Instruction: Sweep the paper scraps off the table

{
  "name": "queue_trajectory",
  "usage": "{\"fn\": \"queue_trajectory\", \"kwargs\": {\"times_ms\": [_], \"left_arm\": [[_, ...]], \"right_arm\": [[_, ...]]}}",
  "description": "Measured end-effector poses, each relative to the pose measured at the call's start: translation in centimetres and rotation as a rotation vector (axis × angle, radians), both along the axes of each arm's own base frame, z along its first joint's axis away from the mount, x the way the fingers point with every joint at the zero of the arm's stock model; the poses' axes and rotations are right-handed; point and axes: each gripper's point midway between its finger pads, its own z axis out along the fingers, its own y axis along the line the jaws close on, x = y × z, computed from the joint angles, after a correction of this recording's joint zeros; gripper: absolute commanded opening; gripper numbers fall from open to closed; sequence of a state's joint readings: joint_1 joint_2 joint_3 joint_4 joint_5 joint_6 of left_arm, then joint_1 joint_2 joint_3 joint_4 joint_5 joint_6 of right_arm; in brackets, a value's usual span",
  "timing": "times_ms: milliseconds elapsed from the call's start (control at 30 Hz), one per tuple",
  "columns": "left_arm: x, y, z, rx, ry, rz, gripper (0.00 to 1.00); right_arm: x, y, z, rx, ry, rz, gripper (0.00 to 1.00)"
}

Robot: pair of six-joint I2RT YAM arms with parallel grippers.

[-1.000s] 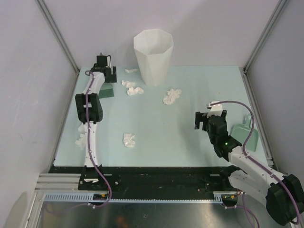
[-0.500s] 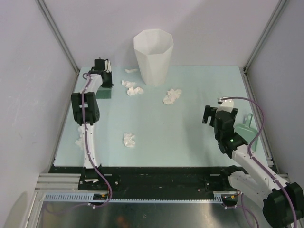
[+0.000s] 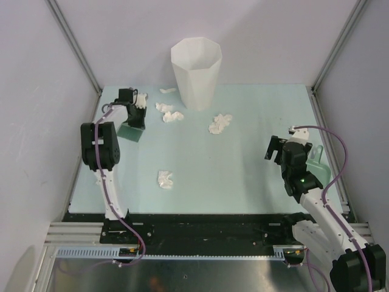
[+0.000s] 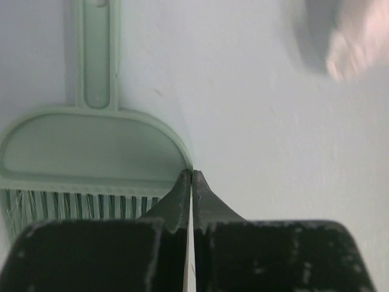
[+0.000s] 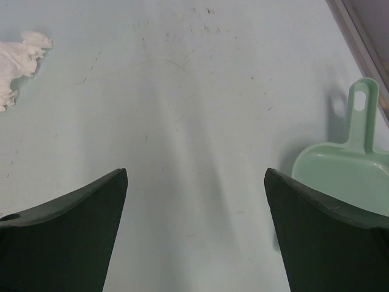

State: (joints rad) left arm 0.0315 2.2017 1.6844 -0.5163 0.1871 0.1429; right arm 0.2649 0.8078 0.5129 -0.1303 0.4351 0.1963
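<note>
Several crumpled white paper scraps lie on the pale green table [image 3: 243, 170]: a pair [image 3: 168, 112] near the bin, one [image 3: 220, 123] mid-table, one [image 3: 165, 179] near the front. A blurred scrap [image 4: 349, 42] shows in the left wrist view and another [image 5: 18, 61] in the right wrist view. My left gripper [image 3: 136, 119] is shut. Its tips [image 4: 192, 173] meet at the right corner of a green hand brush [image 4: 91, 146], with nothing seen between them. My right gripper [image 5: 196, 176] is open over bare table, left of the mint dustpan [image 5: 346, 173].
A tall white faceted bin [image 3: 196, 73] stands at the back centre. The brush [image 3: 129, 131] lies at the far left and the dustpan [image 3: 316, 167] by the right edge. Metal frame posts and grey walls close in both sides.
My left gripper has gone from open to shut beside the brush, and its elbow swung left. The right arm moved right, nearer the dustpan, staying open.
</note>
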Motion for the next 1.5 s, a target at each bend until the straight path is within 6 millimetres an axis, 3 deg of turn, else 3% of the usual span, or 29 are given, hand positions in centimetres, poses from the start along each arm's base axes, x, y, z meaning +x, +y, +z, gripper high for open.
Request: {"fn": "queue_trajectory", "kwargs": {"times_ms": [267, 433, 533, 567, 667, 733, 833, 967, 1033, 1133, 1267, 1500], "left_arm": [[-10.3, -3.5, -0.3, 0.076, 0.084, -0.403, 0.00], [-13.5, -4.2, -0.3, 0.106, 0.127, -0.586, 0.05], [-14.9, -4.2, -0.2, 0.101, 0.153, -0.652, 0.20], [-15.6, -4.4, -0.2, 0.088, 0.174, -0.672, 0.36], [-17.4, -5.2, 0.1, 0.062, 0.218, -0.732, 0.64], [-18.3, -6.4, 0.8, 0.039, 0.230, -0.777, 0.72], [-17.4, -8.7, 3.2, -0.001, 0.179, -0.823, 0.76], [-12.8, -10.0, 7.6, 0.014, 0.030, -0.823, 0.78], [-9.8, -10.0, 8.8, 0.037, -0.022, -0.792, 0.79], [-7.3, -9.8, 7.7, 0.066, -0.034, -0.777, 0.80], [-7.9, -9.1, 4.1, 0.083, 0.063, -0.789, 0.81], [-8.4, -7.9, 1.6, 0.150, 0.141, -0.805, 0.79]], "right_arm": [[-0.1, 0.3, -0.2, 0.014, 0.009, 0.012, 1.00], [-0.2, 0.5, 0.1, 0.024, -0.001, 0.024, 0.99], [-0.2, 0.5, 0.3, 0.027, -0.008, 0.025, 1.00], [-0.3, 0.5, 0.3, 0.029, -0.009, 0.027, 1.00], [-0.2, 0.7, 0.3, 0.034, -0.008, 0.036, 1.00], [-0.2, 0.9, 0.3, 0.039, -0.008, 0.046, 1.00], [-0.3, 1.2, 0.3, 0.047, -0.007, 0.062, 1.00], [-0.4, 1.6, 0.3, 0.057, -0.003, 0.086, 1.00], [-0.5, 1.8, 0.2, 0.060, 0.002, 0.094, 1.00], [-0.5, 2.0, 0.0, 0.064, 0.008, 0.106, 1.00], [-0.5, 2.2, -0.2, 0.066, 0.018, 0.115, 1.00], [-0.5, 2.2, -0.5, 0.065, 0.030, 0.117, 1.00]]}}
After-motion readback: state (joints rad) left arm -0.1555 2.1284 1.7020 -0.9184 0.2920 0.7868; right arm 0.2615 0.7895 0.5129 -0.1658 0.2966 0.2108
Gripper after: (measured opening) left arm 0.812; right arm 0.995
